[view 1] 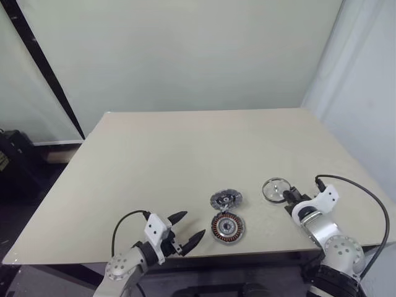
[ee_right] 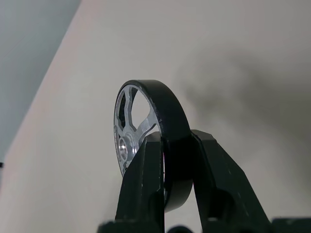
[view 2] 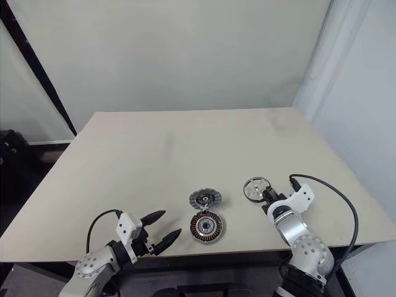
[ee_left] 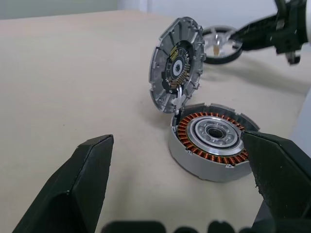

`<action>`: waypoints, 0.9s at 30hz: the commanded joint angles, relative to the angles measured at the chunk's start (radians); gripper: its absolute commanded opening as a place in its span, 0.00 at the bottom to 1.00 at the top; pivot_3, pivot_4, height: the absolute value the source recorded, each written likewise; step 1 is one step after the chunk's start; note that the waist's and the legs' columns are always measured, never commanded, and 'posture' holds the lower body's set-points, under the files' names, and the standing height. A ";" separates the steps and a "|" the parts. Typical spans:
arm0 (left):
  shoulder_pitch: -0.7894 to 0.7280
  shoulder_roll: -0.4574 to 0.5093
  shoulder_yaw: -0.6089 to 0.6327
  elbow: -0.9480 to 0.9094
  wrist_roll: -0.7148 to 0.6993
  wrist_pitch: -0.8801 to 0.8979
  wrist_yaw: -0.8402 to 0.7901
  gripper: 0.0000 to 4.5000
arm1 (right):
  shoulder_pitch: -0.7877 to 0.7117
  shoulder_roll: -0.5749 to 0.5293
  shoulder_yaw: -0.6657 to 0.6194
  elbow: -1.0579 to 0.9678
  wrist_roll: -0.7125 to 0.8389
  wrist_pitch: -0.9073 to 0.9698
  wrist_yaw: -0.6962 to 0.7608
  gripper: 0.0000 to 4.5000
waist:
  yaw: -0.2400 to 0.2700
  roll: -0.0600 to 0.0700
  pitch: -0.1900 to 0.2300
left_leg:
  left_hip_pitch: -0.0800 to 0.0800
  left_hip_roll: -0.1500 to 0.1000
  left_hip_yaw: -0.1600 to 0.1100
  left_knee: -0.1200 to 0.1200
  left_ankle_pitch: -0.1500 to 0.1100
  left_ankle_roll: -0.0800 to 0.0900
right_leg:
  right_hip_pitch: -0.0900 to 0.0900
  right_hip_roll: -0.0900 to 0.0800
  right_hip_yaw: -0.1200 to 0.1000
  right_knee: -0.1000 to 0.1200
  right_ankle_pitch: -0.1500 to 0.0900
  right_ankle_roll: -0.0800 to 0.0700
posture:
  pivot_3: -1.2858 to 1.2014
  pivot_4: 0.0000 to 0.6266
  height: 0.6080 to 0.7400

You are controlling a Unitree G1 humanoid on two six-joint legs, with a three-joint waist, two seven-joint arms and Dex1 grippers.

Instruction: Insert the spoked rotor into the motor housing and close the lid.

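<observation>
Now spoked rotor (ee_right: 146, 141) pinched, right gripper (ee_right: 167, 160)

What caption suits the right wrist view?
Right gripper shut on the spoked rotor, held edge-on above the table.

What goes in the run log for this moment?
right gripper: shut on spoked rotor, clear of table | left gripper: open beside motor housing | lid: hinged up, open

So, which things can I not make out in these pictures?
- Right wrist view: the lower rim of the spoked rotor is hidden between the right gripper fingers.
- Left wrist view: the near right edge of the motor housing is covered by a finger of the left gripper.
- Head views: the ribs of the lid are too small.
</observation>
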 commanded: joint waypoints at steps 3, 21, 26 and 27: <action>-0.017 0.004 0.001 -0.020 -0.002 -0.009 -0.009 1.00 | 0.040 -0.084 0.040 -0.148 0.054 0.121 -0.019 0.10 | 0.000 0.000 0.000 | 0.000 0.000 0.000 0.000 0.000 0.000 | 0.000 0.000 0.000 0.000 0.000 0.000 | 0.52 0.00 1.00; -0.028 0.020 0.009 -0.015 -0.009 0.008 -0.031 1.00 | 0.130 -0.259 0.049 -0.269 0.355 0.528 0.053 0.10 | 0.000 -0.001 0.000 | 0.000 0.000 0.000 0.000 0.000 0.000 | 0.000 0.000 0.000 -0.001 -0.001 0.002 | 0.52 0.00 1.00; -0.021 0.024 0.010 -0.022 -0.010 0.013 -0.031 1.00 | 0.120 -0.217 0.099 -0.256 0.489 0.517 0.009 0.10 | 0.000 -0.001 0.000 | 0.000 0.000 0.000 0.000 0.000 0.000 | 0.000 0.000 0.000 -0.001 -0.001 0.002 | 0.52 0.00 1.00; -0.019 0.024 0.009 -0.024 -0.011 0.014 -0.030 1.00 | 0.120 -0.211 0.115 -0.252 0.512 0.509 -0.005 0.10 | 0.000 -0.001 0.000 | 0.000 0.000 0.000 0.000 0.000 0.000 | 0.000 0.000 0.000 -0.001 -0.001 0.002 | 0.52 0.00 1.00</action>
